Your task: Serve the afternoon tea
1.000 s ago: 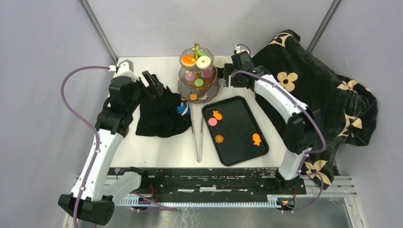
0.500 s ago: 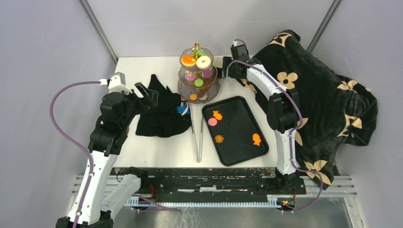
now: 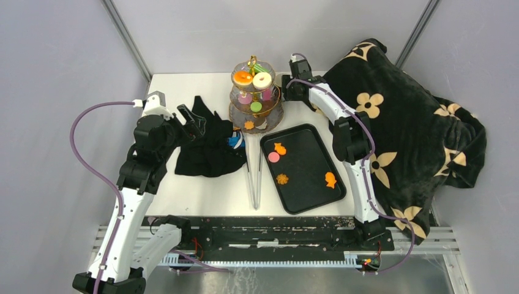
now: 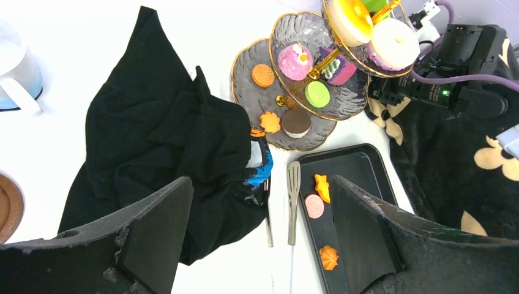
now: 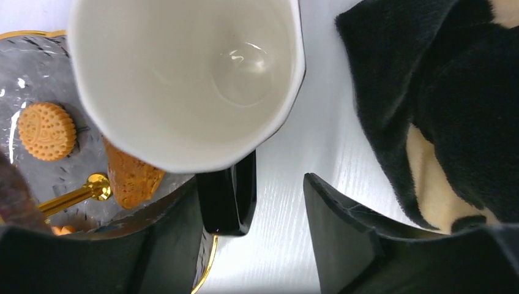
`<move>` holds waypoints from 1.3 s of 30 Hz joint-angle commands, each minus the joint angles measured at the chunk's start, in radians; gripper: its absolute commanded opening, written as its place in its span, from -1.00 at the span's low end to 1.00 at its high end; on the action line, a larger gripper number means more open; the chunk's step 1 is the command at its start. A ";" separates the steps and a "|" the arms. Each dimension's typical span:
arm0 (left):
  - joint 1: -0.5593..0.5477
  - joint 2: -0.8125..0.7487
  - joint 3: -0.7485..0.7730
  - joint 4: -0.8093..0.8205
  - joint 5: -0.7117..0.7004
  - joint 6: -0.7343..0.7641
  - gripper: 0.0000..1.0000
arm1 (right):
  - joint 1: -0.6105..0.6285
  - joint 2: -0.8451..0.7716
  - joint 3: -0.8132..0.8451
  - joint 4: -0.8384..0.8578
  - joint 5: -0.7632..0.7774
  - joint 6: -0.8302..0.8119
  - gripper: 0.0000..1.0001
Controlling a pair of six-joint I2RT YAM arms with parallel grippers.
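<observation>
The treats sit on a three-tier glass stand (image 3: 269, 116): an orange donut (image 3: 243, 77) and a white donut (image 3: 262, 79) on top, pink and green discs (image 3: 256, 106) below. Three orange cookies (image 3: 282, 179) and a pink disc (image 3: 273, 157) lie on the black tray (image 3: 306, 196). My right gripper (image 5: 257, 245) is open at the back, by the stand. The black handle (image 5: 229, 193) of a white cup (image 5: 183, 79) stands between its fingers, close to the left one. My left gripper (image 4: 260, 233) is open and empty above the black cloth (image 4: 159, 147).
Metal tongs (image 3: 254, 177) lie between the cloth and the tray. A blue item (image 4: 262, 171) pokes out from under the cloth. A pale mug (image 4: 15, 73) stands at far left. The black flowered blanket (image 3: 416, 122) is heaped along the table's right side.
My right arm has stretched towards the back and its gripper has moved left up to the cup by the stand. My left gripper has barely moved, still above the black cloth.
</observation>
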 commanded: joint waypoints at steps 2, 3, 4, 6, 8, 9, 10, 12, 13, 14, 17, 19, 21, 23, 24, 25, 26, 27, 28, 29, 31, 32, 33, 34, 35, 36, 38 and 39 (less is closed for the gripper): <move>0.000 0.003 0.001 0.023 -0.012 -0.038 0.77 | 0.001 0.015 0.067 0.038 0.011 -0.015 0.14; 0.000 0.004 0.000 0.026 -0.009 -0.040 0.77 | 0.000 0.017 0.069 0.040 0.013 -0.018 0.08; 0.000 0.005 -0.004 0.030 -0.007 -0.041 0.77 | 0.000 0.017 0.070 0.043 0.016 -0.020 0.02; 0.001 0.008 -0.008 0.033 -0.005 -0.045 0.77 | -0.002 0.020 0.076 0.045 0.017 -0.023 -0.13; 0.001 0.011 -0.008 0.033 -0.002 -0.045 0.77 | -0.006 0.018 0.079 0.053 0.014 -0.026 -0.34; 0.001 0.010 -0.008 0.033 -0.002 -0.045 0.77 | -0.005 0.014 0.075 0.059 0.013 -0.028 -0.45; 0.001 0.010 -0.008 0.032 -0.003 -0.045 0.77 | -0.007 0.009 0.072 0.065 0.013 -0.031 -0.62; 0.000 0.010 -0.008 0.030 -0.007 -0.045 0.77 | -0.007 -0.005 0.070 0.065 0.026 -0.038 -0.95; 0.001 0.011 -0.009 0.030 -0.008 -0.045 0.77 | -0.008 -0.015 0.066 0.064 0.033 -0.040 -0.98; 0.000 0.010 -0.009 0.030 -0.009 -0.045 0.77 | -0.009 -0.029 0.054 0.066 0.043 -0.043 -0.98; 0.001 0.012 -0.012 0.030 -0.011 -0.045 0.77 | -0.009 -0.109 -0.023 0.087 0.090 -0.053 -0.98; 0.001 0.016 -0.014 0.030 -0.014 -0.042 0.77 | -0.010 -0.177 -0.081 0.089 0.119 -0.056 -0.98; 0.001 0.017 -0.015 0.030 -0.017 -0.040 0.77 | -0.011 -0.269 -0.156 0.101 0.144 -0.063 -0.98; 0.001 0.018 -0.015 0.030 -0.015 -0.036 0.77 | -0.010 -0.344 -0.221 0.112 0.168 -0.074 -0.98; 0.001 0.018 -0.014 0.030 -0.013 -0.033 0.77 | -0.010 -0.379 -0.248 0.111 0.179 -0.081 -0.98; 0.001 0.017 -0.011 0.026 -0.012 -0.028 0.77 | -0.010 -0.412 -0.272 0.103 0.189 -0.085 -0.98; 0.001 0.017 -0.005 0.019 -0.013 -0.022 0.77 | -0.011 -0.448 -0.295 0.092 0.195 -0.086 -0.98; 0.001 0.016 0.004 0.009 -0.020 -0.015 0.77 | -0.012 -0.482 -0.320 0.081 0.200 -0.088 -0.98; 0.001 0.016 0.013 -0.004 -0.030 -0.009 0.77 | -0.010 -0.525 -0.356 0.071 0.202 -0.088 -0.98; 0.001 0.016 0.023 -0.018 -0.042 -0.002 0.77 | -0.010 -0.571 -0.393 0.063 0.197 -0.083 -0.98; 0.001 0.020 0.038 -0.055 -0.095 -0.008 0.81 | -0.003 -0.683 -0.500 0.052 0.177 -0.071 -0.98; 0.001 0.031 0.050 -0.081 -0.127 -0.011 0.84 | 0.005 -0.743 -0.561 0.050 0.168 -0.061 -0.98; 0.000 0.045 0.062 -0.109 -0.147 -0.012 0.85 | 0.019 -0.810 -0.648 0.048 0.158 -0.052 -0.98; 0.001 0.062 0.081 -0.134 -0.161 -0.013 0.86 | 0.038 -0.873 -0.703 0.040 0.152 -0.041 -0.98; 0.001 0.076 0.094 -0.156 -0.169 -0.012 0.87 | 0.061 -0.930 -0.758 0.031 0.144 -0.033 -0.98; 0.001 0.087 0.103 -0.173 -0.171 -0.008 0.87 | 0.096 -0.985 -0.803 0.019 0.143 -0.025 -0.98; 0.001 0.098 0.112 -0.184 -0.179 0.003 0.88 | 0.203 -1.073 -0.869 -0.012 0.159 -0.016 -0.98; 0.001 0.098 0.113 -0.184 -0.183 0.007 0.88 | 0.265 -1.110 -0.889 -0.034 0.170 -0.008 -0.98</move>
